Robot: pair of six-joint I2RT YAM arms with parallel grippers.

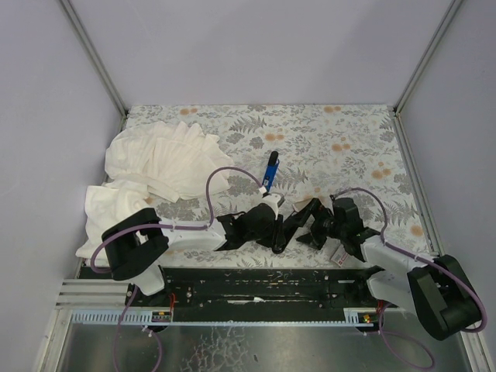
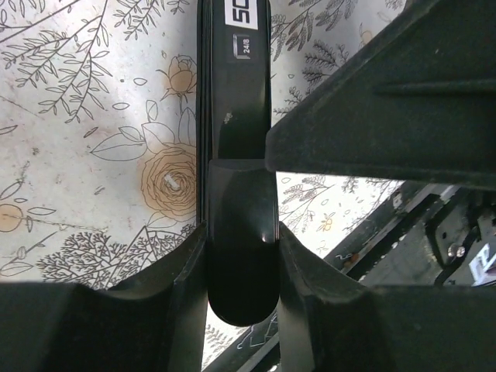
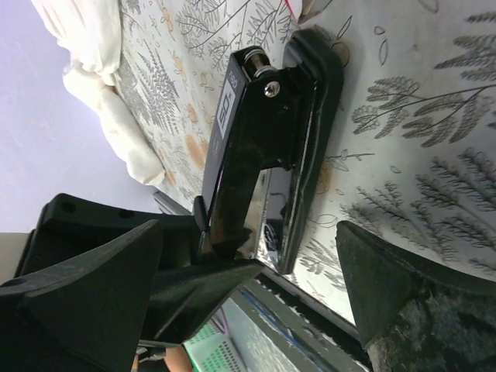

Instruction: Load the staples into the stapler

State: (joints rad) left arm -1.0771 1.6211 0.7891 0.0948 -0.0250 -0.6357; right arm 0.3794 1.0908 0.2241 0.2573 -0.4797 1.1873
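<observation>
Left pincer (image 1: 267, 204) is clamped on the stapler (image 1: 271, 169). In the left wrist view both fingers (image 2: 182, 298) press against the sides of its rounded black end, with no gap either side. From there the stapler (image 2: 236, 155) runs straight up the middle of the frame and off the top edge, with a white label near the top.

In the top view the stapler sits at frame centre, over the floral bench (image 1: 349, 155). Its far end points toward the upper right of the frame, its near end is inside the left pincer. It's tilted well off vertical in the frame.

Right pincer (image 1: 293, 225) is spread wide and holds nothing. It sits just right of the left pincer, low centre of the frame. In the right wrist view its two fingers (image 3: 387, 287) stand far apart at lower left and lower right. The stapler (image 3: 256, 155) is in the space between them, clear of the right-hand finger. Contact with the left-hand finger: can't tell. The hinge pin and screw face the camera at upper centre, and a shiny metal strip shows between the upper arm and the base.

A small white box with a red edge (image 3: 301, 6) is cropped at the top edge, just past the stapler's far end.

White cloth (image 1: 163, 163) is bunched at the upper left of the bench, well apart from both pincers.
</observation>
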